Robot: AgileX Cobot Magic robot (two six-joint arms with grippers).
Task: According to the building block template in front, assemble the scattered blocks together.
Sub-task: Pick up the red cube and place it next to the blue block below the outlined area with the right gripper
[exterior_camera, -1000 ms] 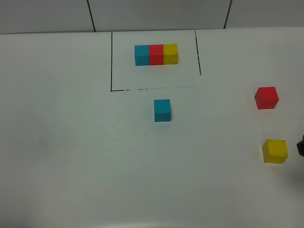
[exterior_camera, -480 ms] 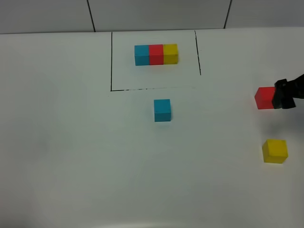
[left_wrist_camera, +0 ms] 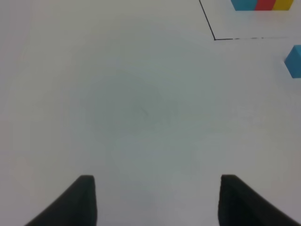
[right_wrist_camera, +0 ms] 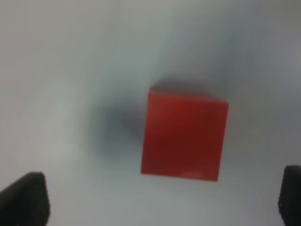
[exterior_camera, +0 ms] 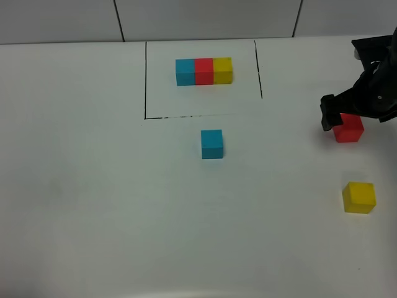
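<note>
The building block template (exterior_camera: 204, 71) is a blue-red-yellow row inside a black outline (exterior_camera: 146, 81) at the far middle; the left wrist view catches it (left_wrist_camera: 263, 4) at the edge. The scattered blocks lie apart: a blue cube (exterior_camera: 211, 144) just in front of the outline, a red cube (exterior_camera: 348, 131) at the right, and a yellow cube (exterior_camera: 359, 197) nearer the front right. My right gripper (exterior_camera: 350, 115) hovers over the red cube (right_wrist_camera: 184, 141), open wide (right_wrist_camera: 157, 202), touching nothing. My left gripper (left_wrist_camera: 157, 193) is open over bare table, out of the exterior high view.
The table is a white surface (exterior_camera: 93, 205). A tiled wall (exterior_camera: 205, 18) runs along its far edge. The blue cube (left_wrist_camera: 294, 61) shows at the edge of the left wrist view.
My right arm has come in from the right edge and moved farther back and left, from beside the yellow cube to over the red cube. The blocks have not moved.
</note>
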